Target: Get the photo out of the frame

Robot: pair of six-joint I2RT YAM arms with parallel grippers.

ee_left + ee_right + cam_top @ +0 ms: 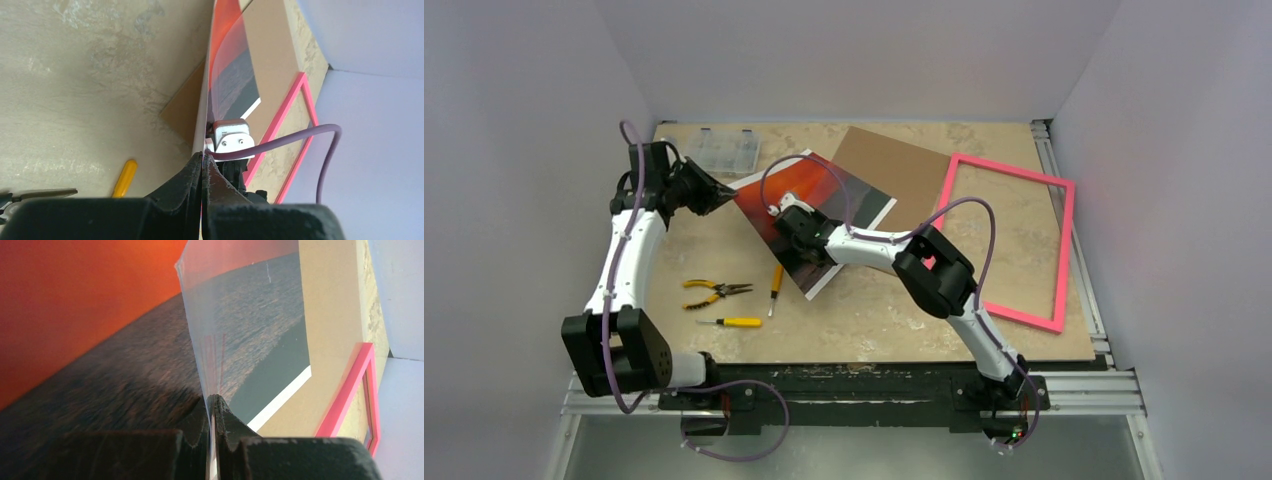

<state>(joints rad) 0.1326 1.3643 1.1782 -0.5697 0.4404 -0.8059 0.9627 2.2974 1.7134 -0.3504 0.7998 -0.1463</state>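
Two white-and-black robot arms. The left arm reaches straight away from its base, and its wrist turns right. The left gripper points right, jaws pinched tight on the corner of the photo. The right arm bends at a raised elbow, forearm stretching left. The right gripper angles down, jaws clamped on a clear sheet.
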